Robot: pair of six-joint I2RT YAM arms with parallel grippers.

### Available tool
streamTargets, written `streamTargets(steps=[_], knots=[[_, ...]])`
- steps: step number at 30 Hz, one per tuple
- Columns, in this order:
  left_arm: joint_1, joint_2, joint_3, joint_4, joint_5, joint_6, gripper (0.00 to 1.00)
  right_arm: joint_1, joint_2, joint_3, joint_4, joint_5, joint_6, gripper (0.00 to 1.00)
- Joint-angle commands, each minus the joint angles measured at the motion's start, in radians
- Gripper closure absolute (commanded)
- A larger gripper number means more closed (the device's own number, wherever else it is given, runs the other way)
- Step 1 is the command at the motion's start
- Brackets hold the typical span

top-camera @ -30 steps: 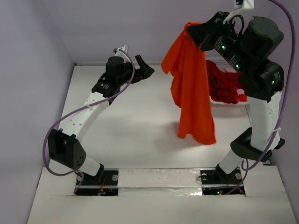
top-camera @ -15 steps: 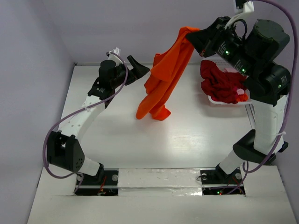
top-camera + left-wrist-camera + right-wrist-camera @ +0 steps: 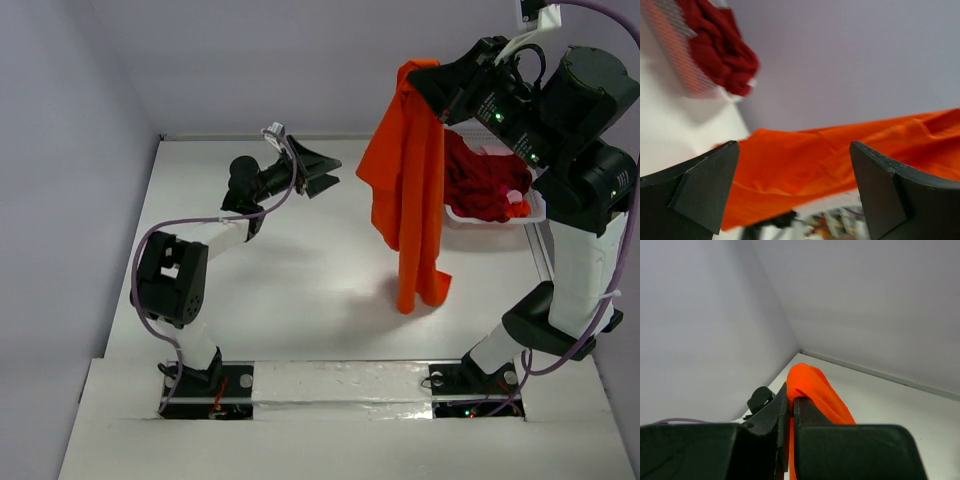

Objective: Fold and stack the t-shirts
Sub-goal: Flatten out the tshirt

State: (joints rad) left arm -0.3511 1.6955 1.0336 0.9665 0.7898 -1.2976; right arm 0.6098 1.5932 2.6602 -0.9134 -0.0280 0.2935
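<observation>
The bright orange-red t-shirt hangs from my right gripper, which is shut on its top edge high above the table's back right. In the right wrist view the orange-red t-shirt bulges over the pinched fingertips. Its lower end dangles above the table. My left gripper is open at the back middle, pointing right toward the hanging shirt, apart from it. In the left wrist view the orange-red t-shirt spans the gap beyond the open fingers. The dark crimson t-shirt lies bunched in the basket.
A white lattice basket stands at the back right beside the right arm, also seen as the basket in the left wrist view. Lilac walls close the back and sides. The arm bases sit at the near edge.
The orange-red shirt swung left, then back right and now hangs straighter. My left arm has folded down and reached right toward it. The right gripper stays shut, held high.
</observation>
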Motion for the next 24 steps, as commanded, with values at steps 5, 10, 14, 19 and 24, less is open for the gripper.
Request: streamTargets(steps=[5, 10, 14, 19, 24], knots=[[0.006, -0.022, 0.013, 0.585, 0.19, -0.312, 0.11, -0.004, -0.006, 0.009, 0.059, 0.02, -0.027, 1.0], [0.006, -0.183, 0.029, -0.004, 0.201, 0.12, 0.03, -0.004, 0.007, 0.018, 0.065, 0.019, -0.025, 1.0], [0.006, -0.241, -0.021, -0.086, 0.196, 0.222, 0.01, -0.004, 0.013, 0.021, 0.067, 0.017, -0.021, 1.0], [0.006, -0.232, -0.09, 0.079, 0.218, 0.13, 0.01, -0.004, 0.016, 0.033, 0.07, 0.023, -0.02, 1.0], [-0.003, -0.215, -0.129, 0.118, 0.209, 0.13, 0.01, -0.004, 0.002, 0.035, 0.068, 0.023, -0.017, 1.0]])
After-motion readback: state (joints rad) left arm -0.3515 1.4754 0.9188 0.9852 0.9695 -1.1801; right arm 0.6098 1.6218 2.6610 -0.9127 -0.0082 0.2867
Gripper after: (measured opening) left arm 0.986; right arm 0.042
